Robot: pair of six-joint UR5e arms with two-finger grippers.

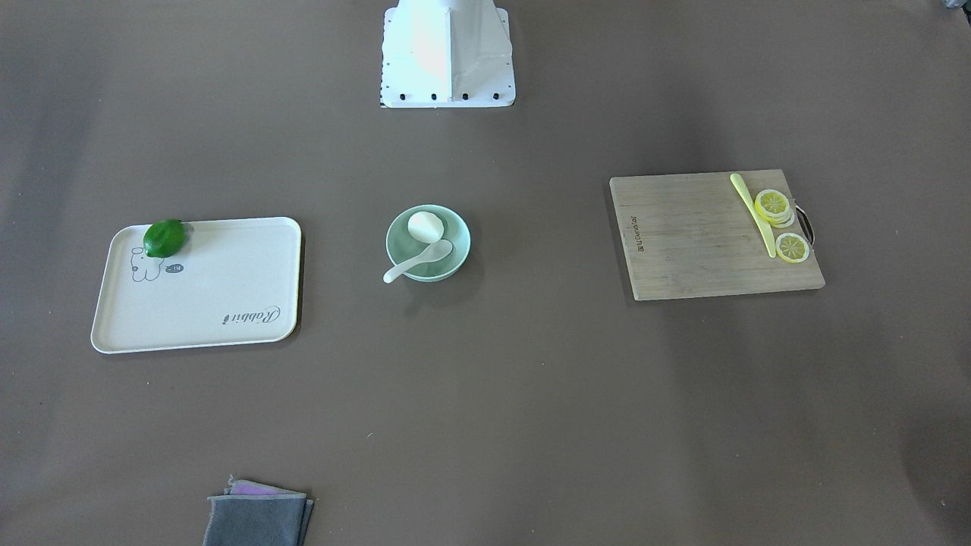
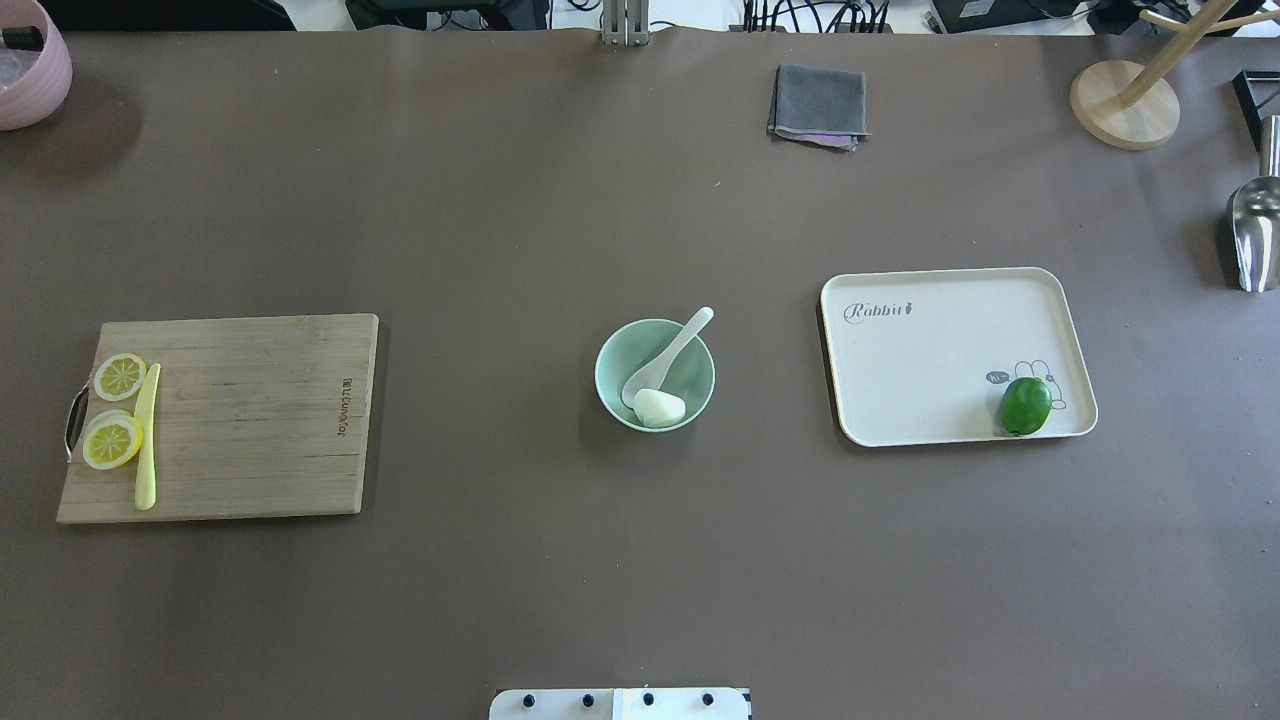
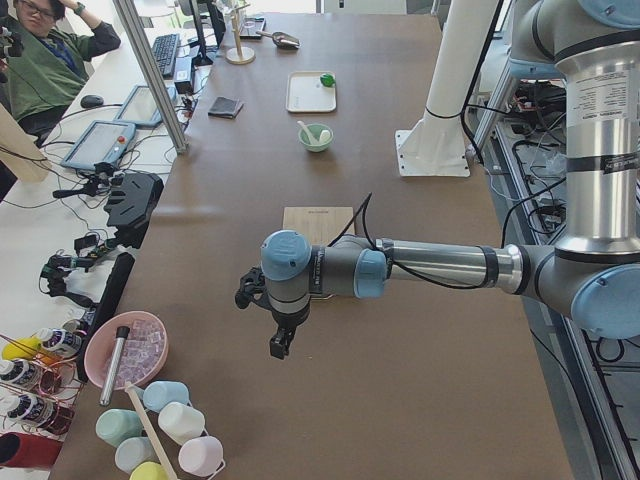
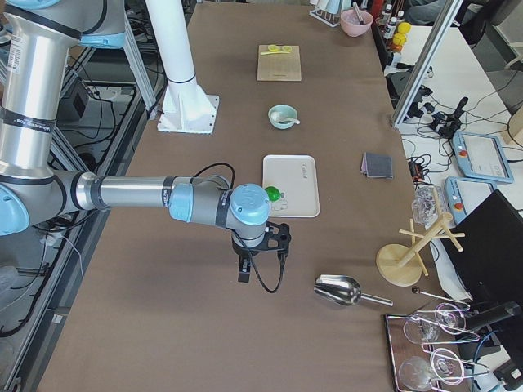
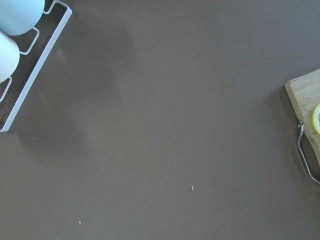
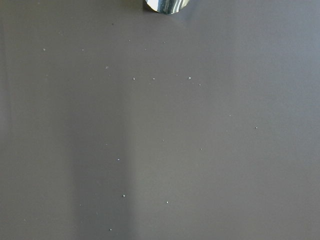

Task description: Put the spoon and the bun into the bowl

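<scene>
The pale mint-green bowl (image 1: 460,244) stands at the table's middle, also in the overhead view (image 2: 614,362). The white bun (image 1: 425,227) lies inside it, also in the overhead view (image 2: 660,407). The white soup spoon (image 1: 419,260) rests with its scoop in the bowl and its handle over the rim, also in the overhead view (image 2: 672,350). My left gripper (image 3: 279,346) hangs over the table's left end, far from the bowl. My right gripper (image 4: 243,273) hangs past the tray at the right end. I cannot tell whether either is open or shut.
A cream tray (image 2: 930,350) with a green lime (image 2: 1025,405) lies right of the bowl. A wooden cutting board (image 2: 250,420) with lemon slices (image 2: 112,440) and a yellow knife (image 2: 147,435) lies left. A grey cloth (image 2: 818,104), metal scoop (image 2: 1253,230) and wooden stand (image 2: 1125,103) sit far off.
</scene>
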